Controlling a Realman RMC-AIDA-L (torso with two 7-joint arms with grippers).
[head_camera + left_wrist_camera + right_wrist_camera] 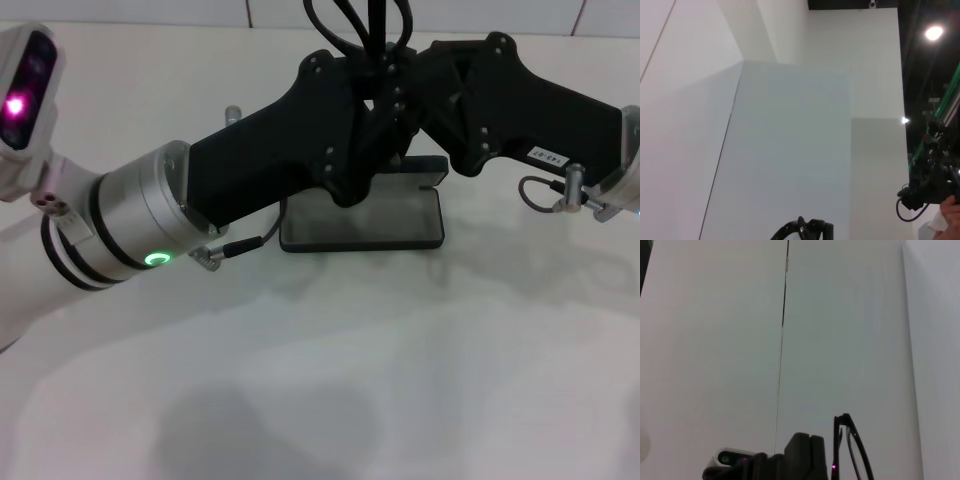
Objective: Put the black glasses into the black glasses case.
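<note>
Head view: both arms meet above the far middle of the white table. We see the left gripper reaching in from the left and the right gripper from the right, their black housings crowding one another directly over the black glasses case, which lies open on the table with its pale lining facing up. The black glasses stand above the meeting point, their frame loops rising to the top edge of the picture; we judge them held up between the two grippers, apart from the case and not yet inside it. The right wrist view shows the same glasses edge-on beside that arm's housing, frame upright against the wall. We cannot tell how far either pincer is open, nor whether one or both actually grip the frame, since the fingertips are hidden behind the housings. The step in hand is, in our judgement, letting go of the glasses with the left gripper and leaving them in the right one. To lower them into the tray well after that, we would keep the frame level and its long side along the case's long side, descend straight down over the centre of the lining, confirm the temple arms sit inside the rim, and release only once the frame rests on the lining, so that nothing catches the hinged lid.
</note>
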